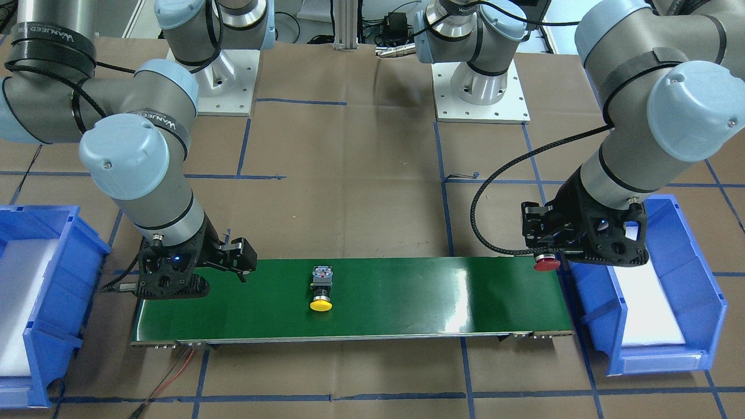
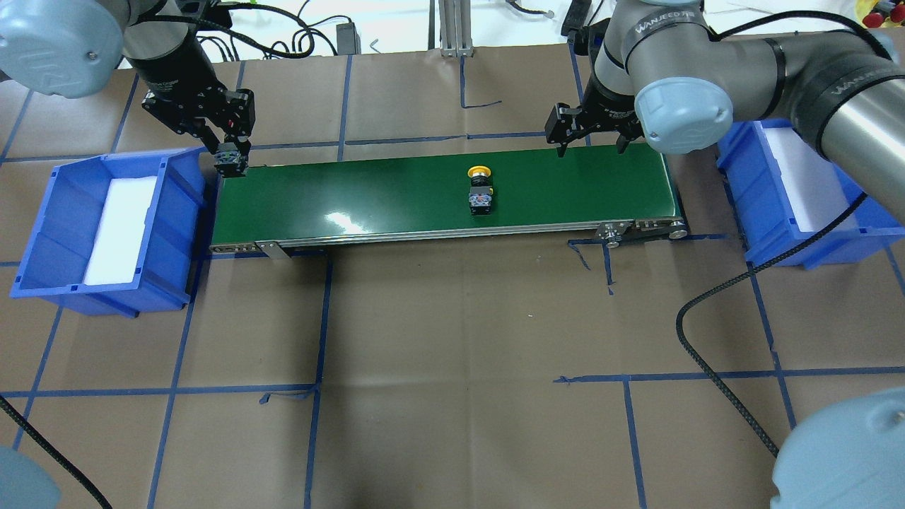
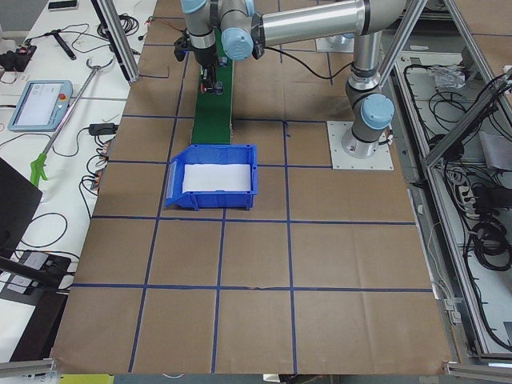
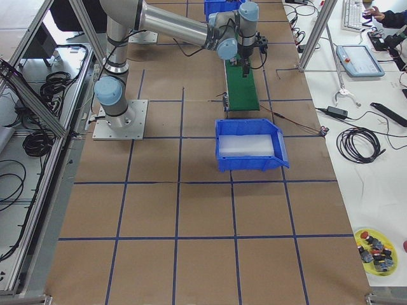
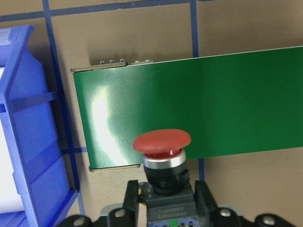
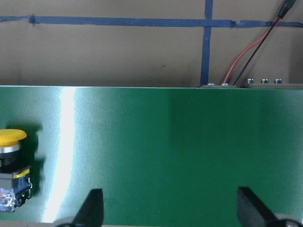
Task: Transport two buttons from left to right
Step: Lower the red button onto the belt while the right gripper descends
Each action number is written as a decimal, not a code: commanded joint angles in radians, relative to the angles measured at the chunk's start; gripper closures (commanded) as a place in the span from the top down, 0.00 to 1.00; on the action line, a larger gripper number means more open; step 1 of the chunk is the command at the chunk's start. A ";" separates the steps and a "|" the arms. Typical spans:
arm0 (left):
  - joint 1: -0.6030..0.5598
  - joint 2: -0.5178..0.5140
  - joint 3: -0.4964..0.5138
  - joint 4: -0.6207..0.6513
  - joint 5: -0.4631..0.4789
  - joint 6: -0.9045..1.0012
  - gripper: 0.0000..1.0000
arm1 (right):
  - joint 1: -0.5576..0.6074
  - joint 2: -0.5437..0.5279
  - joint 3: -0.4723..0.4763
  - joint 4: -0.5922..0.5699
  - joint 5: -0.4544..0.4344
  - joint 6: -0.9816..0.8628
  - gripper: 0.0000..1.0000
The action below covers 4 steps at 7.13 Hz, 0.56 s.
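**Yellow button: along the belt from the right gripper, toward the left arm**
Right gripper [image 2: 591, 147] hangs spread over one end of the belt [image 2: 368, 198]. The yellow button [image 2: 481, 187] lies on the belt beyond the gripper's finger on the left-arm side. Its long axis runs across the belt, cap away from the robot, so square to the finger line. Right arm is nearer. Left gripper [image 2: 231, 157] pinches the red button [image 5: 162, 142] at the belt's other end.
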 commanded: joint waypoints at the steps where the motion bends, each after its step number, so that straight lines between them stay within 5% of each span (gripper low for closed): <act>1: 0.000 -0.008 -0.016 0.014 -0.003 -0.008 0.00 | 0.001 0.011 0.001 -0.001 0.001 0.001 1.00; 4: 0.000 -0.063 -0.040 0.046 -0.004 -0.002 0.00 | 0.001 0.011 -0.001 0.004 0.001 0.001 1.00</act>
